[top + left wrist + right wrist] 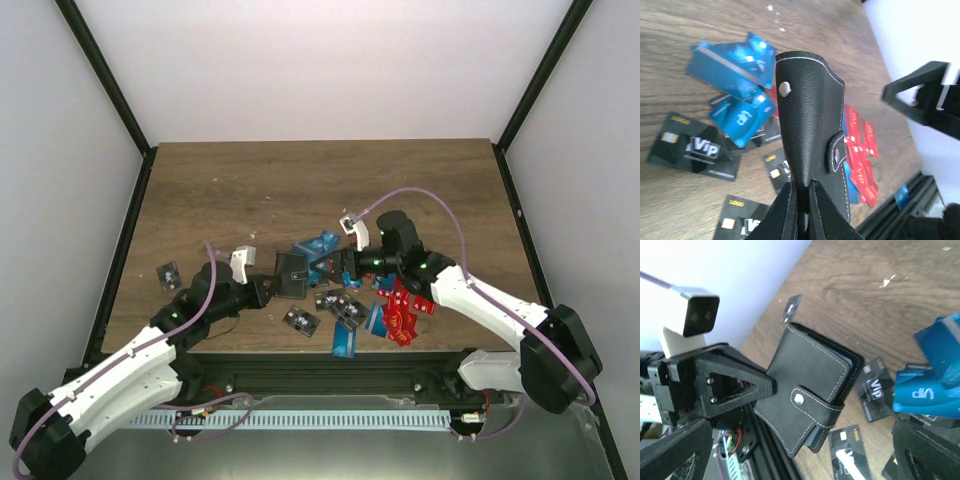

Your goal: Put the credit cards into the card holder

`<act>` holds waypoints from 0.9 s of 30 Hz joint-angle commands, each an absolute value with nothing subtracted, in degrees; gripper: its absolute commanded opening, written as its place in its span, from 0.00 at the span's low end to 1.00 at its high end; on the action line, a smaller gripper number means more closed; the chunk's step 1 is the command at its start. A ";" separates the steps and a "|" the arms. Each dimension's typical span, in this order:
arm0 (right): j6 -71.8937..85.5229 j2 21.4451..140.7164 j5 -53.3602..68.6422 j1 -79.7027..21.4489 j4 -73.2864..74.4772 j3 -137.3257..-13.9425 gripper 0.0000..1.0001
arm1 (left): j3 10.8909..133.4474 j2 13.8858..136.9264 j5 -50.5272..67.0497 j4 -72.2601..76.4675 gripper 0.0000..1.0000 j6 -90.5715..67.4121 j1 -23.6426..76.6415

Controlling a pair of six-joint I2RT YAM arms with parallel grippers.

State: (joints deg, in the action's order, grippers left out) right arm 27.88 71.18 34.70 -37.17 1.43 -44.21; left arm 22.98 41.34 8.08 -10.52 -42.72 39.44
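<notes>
The black card holder [291, 274] hangs above the table with my left gripper [268, 290] shut on its edge. In the left wrist view both fingers [790, 210] pinch the holder [810, 115]. Its clasp tab [820, 407] is snapped shut. My right gripper [338, 272] stands open just right of the holder [810, 375], nothing between its fingers. Credit cards lie scattered under and around it: blue ones [320, 245], black ones [300, 320] and red ones [405, 312]. A bluish edge shows between the holder's covers.
One black card [168, 275] lies apart at the left. A blue card [345, 342] rests near the front edge by the black rail [330, 372]. Dark posts [110, 80] frame the white walls around the wooden table [320, 180].
</notes>
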 commanded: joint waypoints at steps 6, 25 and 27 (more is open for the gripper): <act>32.13 73.10 46.32 -35.26 -8.25 -38.77 0.97 | 24.65 39.87 21.40 0.17 0.04 -41.28 39.79; 41.10 76.74 59.89 -35.16 -28.74 -37.18 0.20 | 21.75 37.91 24.79 3.49 0.04 -42.68 41.70; 40.50 76.58 60.59 -35.16 -28.28 -37.33 0.11 | 21.50 37.99 24.55 3.35 0.04 -42.46 41.75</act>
